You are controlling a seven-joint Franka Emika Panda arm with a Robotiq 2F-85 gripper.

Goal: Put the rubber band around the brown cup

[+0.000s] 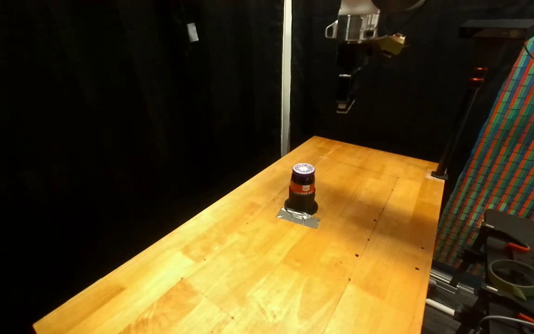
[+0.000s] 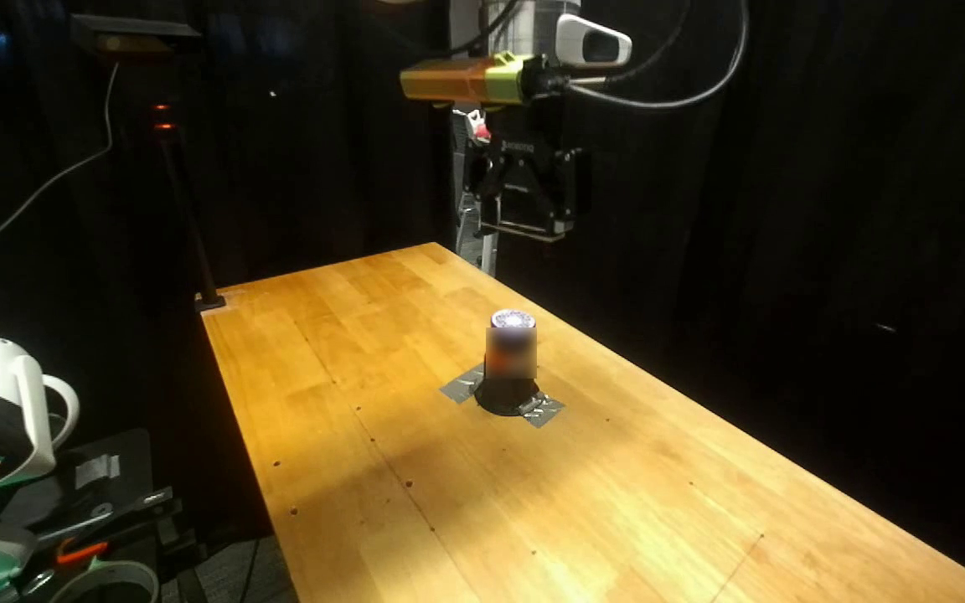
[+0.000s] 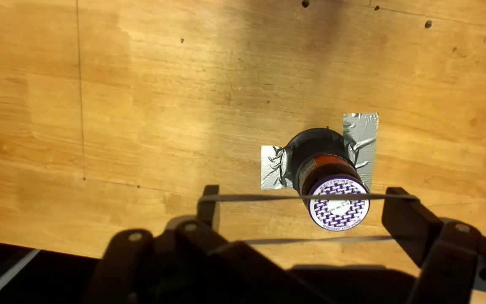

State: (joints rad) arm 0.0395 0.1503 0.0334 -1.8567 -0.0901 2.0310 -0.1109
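Clock per wrist view, 12 at frame top. Black two-finger gripper (image 2: 525, 222) has its jaws spread wide, thin grey rubber band (image 3: 264, 197) stretched in a loop over both near the ends. Upright dark-brown cylindrical cup (image 1: 302, 182) with a red-orange label (image 3: 331, 160) stands in or on (can't tell which) a round black base (image 3: 317, 141), silver duct tape (image 3: 362, 135) over its edge at about 3 and 9 o'clock, on the varnished wooden table (image 1: 257, 278). Gripper is higher than the cup, well apart in both exterior views; band isn't on the cup yet.

Risks:
- Offset. Cup's round purple-and-white lid (image 3: 339, 211) appears toward 2 o'clock of the loop centre, 12 o'clock strand crossing it. Part of that may be parallax. Straight descent probably lays the strand on the lid.
- Loop too narrow. Strands look closer together than the lid is wide; band may snag on the rim and roll off.
- Finger strike. Lid shows nearer the 3 o'clock fingertip (image 3: 411, 223); contact likely shoves or tilts the cup. Whether cup and base are fixed together isn't visible.
- Release. Tension could pin the fingers against the cup, and lifting then likely drags the band off. Narrowing the jaws too early may slacken the loop and drop it.
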